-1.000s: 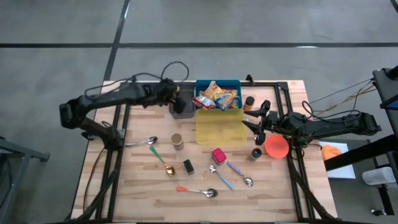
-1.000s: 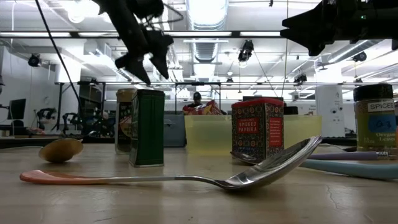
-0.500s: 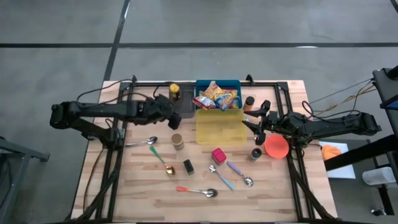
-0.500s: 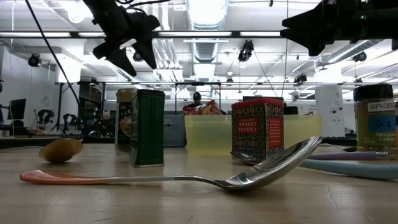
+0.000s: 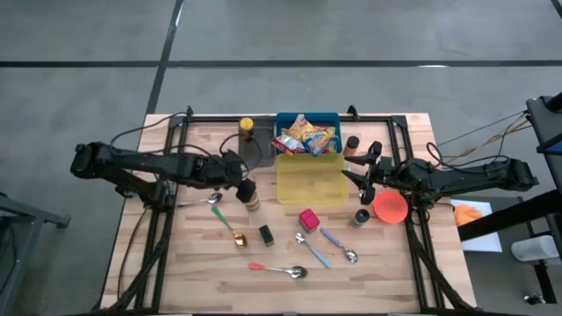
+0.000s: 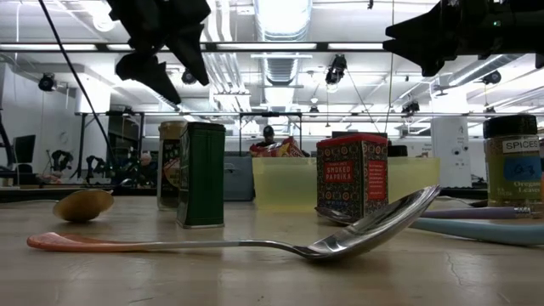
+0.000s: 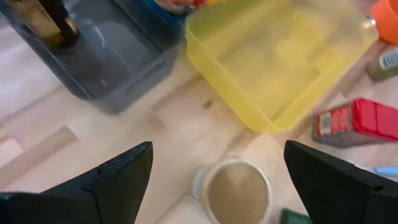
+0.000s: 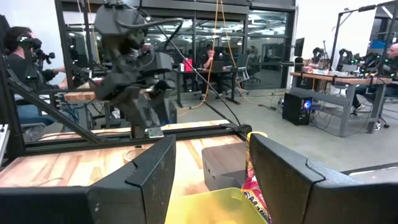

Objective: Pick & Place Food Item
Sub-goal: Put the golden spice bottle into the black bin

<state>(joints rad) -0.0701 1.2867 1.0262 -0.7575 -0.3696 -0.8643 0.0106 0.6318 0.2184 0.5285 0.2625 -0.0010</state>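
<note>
Left wrist view frames the left pincer, spread wide and empty, poised directly over the small tan-lidded spice jar upright on the bench, evidently lined up for grasping.

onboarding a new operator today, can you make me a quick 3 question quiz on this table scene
1. True or false: the left gripper is open and holds nothing.
2. Which tray holds the snack packets? A) the yellow tray B) the blue tray C) the grey tray
3. Fill in: in the left wrist view, the thing directly between the left gripper's fingers is the round-lidded ____.

Key
1. True. Its fingers stand wide apart above the tan-lidded jar.
2. B, the blue tray. The yellow tray looks empty, and the grey tray has none.
3. jar

The right gripper waits over the table's right side.
</note>
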